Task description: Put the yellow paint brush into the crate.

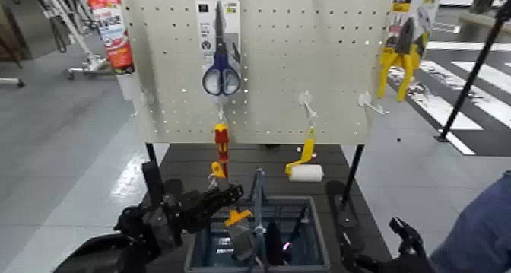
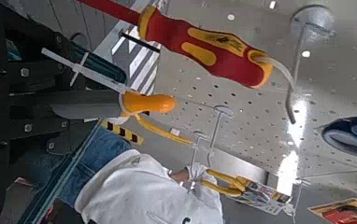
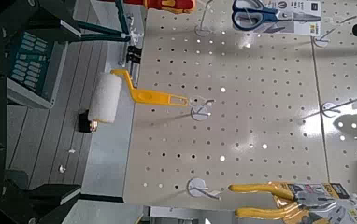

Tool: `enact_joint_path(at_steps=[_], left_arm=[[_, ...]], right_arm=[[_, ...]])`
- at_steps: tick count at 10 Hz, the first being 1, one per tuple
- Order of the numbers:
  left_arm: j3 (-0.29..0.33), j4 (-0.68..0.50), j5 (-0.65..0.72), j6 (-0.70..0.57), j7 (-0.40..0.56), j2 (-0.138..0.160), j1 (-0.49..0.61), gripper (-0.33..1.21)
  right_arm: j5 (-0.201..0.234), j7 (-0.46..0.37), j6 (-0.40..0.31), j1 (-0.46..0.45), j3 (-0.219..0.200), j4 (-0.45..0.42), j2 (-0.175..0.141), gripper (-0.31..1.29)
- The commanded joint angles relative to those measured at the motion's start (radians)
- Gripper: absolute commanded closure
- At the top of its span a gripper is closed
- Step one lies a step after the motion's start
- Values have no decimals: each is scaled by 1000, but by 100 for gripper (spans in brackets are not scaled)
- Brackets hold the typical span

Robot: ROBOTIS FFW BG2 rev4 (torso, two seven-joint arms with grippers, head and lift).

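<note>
The left gripper [image 1: 233,194] is closed on the paint brush [image 1: 238,217], bristles down, between the crate's [image 1: 323,242] left edge and its upright handle [image 1: 258,204]. Lower it straight, clear of both, release low, then lift away cleanly. The right gripper [image 1: 378,238] waits wide beyond the right edge.

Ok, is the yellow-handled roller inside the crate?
No, the roller hangs from a hook on the pegboard, outside the crate.
</note>
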Motion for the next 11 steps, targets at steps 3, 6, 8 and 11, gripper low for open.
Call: enact_joint_path(at_steps=[3,6,8,11], left_arm=[[-4,19,-52,48,-2,-2,-3,-17],[1,16,-59,42,-5,-2,-4,-19],[1,14,-70,42,-5,-3,-6,-19],[1,11,-79,42,-5,-3,-9,-19]], right_arm=[[0,-1,0,-1,0,-1,-1,15],[0,-1,-2,0,0,-1,-1,15],[0,-1,-2,0,0,-1,-1,15],[0,-1,-2,0,-2,-1,-1,15]])
